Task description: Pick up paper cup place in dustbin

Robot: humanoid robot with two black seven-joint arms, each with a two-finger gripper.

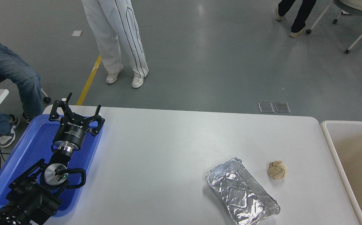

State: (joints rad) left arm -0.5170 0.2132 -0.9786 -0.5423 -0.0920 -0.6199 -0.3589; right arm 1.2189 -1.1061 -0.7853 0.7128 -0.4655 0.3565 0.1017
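The paper cup is out of view. The dustbin (327, 137), cream-beige with a pale rounded rim and a tan inside, stands at the table's right end, cut off by the picture's right edge. My left gripper (76, 107) is parked at the lower left above the blue tray, its fingers spread open and holding nothing. No part of my right arm or its gripper shows.
A blue tray (27, 153) lies at the table's left end under my left arm. A crumpled foil tray (241, 192) and a tan paper ball (276, 169) lie at the front right. People stand and sit on the floor beyond the table.
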